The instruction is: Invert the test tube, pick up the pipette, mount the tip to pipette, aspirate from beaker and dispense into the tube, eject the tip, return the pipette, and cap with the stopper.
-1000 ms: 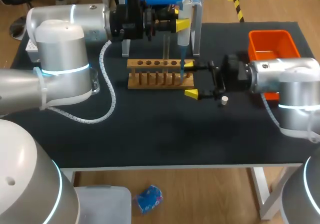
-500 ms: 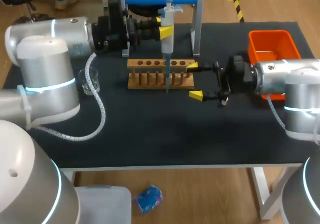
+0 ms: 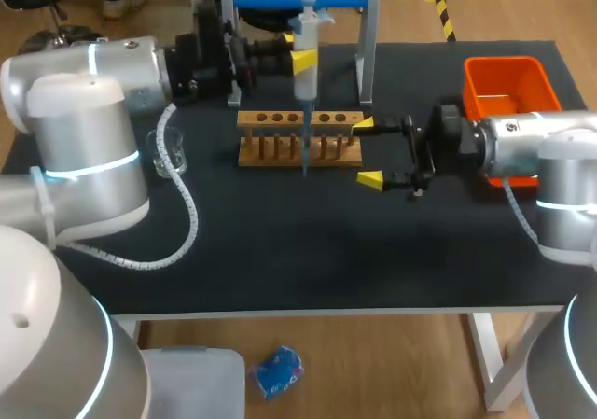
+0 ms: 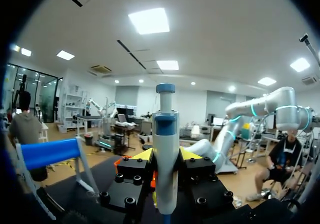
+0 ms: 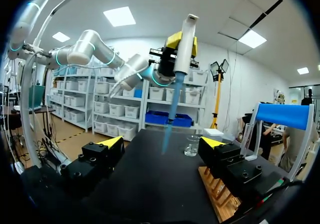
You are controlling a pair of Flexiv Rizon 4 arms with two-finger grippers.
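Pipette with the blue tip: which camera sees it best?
The right wrist view: the whole pipette shows from plunger to blue tip, held by the left gripper. The head view shows it small, its tip overlapping the rack. The left wrist view shows body, plunger and only the top of the tip.

a lab, shown by the pipette (image 3: 306, 60), glass beaker (image 3: 168, 153) and wooden tube rack (image 3: 298, 118).

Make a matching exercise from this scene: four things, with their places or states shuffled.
1 pipette
2 beaker
3 orange bin
4 right gripper

A open, at the end of the wooden rack
B on the table, left of the rack
C upright in the left gripper
D at the table's far right

Pairs: 1-C, 2-B, 3-D, 4-A
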